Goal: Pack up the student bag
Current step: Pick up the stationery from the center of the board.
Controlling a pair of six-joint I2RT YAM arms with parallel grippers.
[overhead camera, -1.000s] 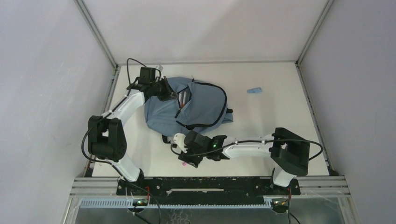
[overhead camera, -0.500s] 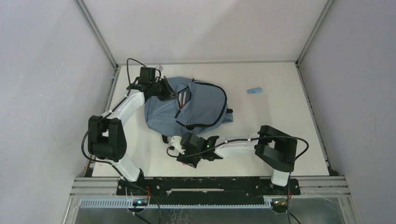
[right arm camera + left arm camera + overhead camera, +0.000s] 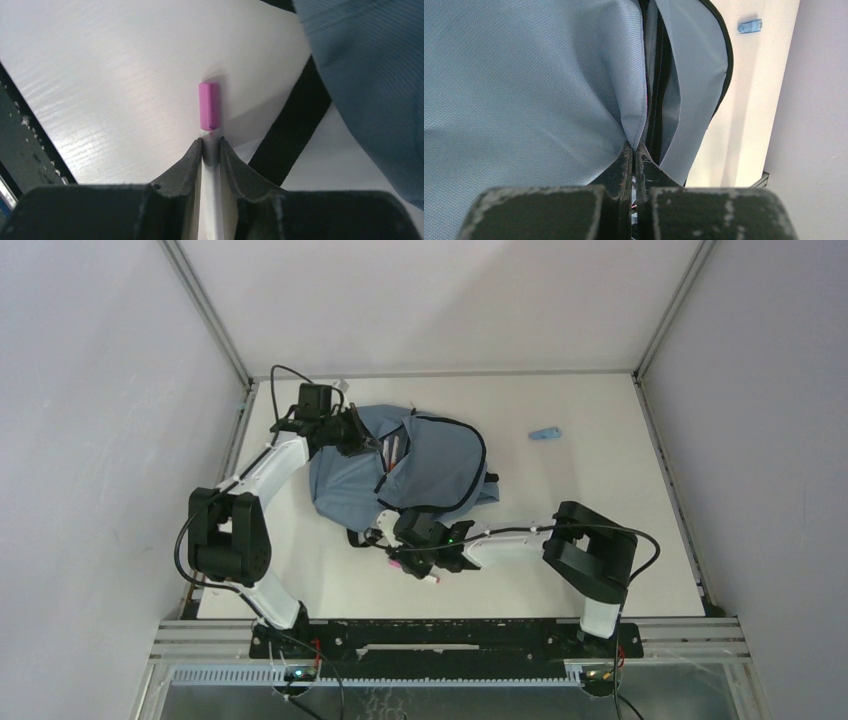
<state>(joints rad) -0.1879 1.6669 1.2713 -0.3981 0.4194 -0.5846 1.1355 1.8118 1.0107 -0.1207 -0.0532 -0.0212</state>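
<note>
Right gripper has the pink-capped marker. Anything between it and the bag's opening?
Yes: the student bag itself. Its zip opening, edge pinched by the left gripper, is on the far side of the front panel. A black strap lies beside the marker in the right gripper.

Robot-manipulation laboratory cell; a white table [image 3: 600, 500] is enclosed by plain pale panels [image 3: 100, 390] joined along aluminium struts [image 3: 205, 310]; a left arm [image 3: 262, 468] and a right arm [image 3: 515, 543], both white and black, are bolted to a black rail [image 3: 440, 635] at the near edge; their cables [image 3: 183, 540] run exposed; a slotted metal channel [image 3: 400, 677] lies below the rail; each wrist carries its own camera.
</note>
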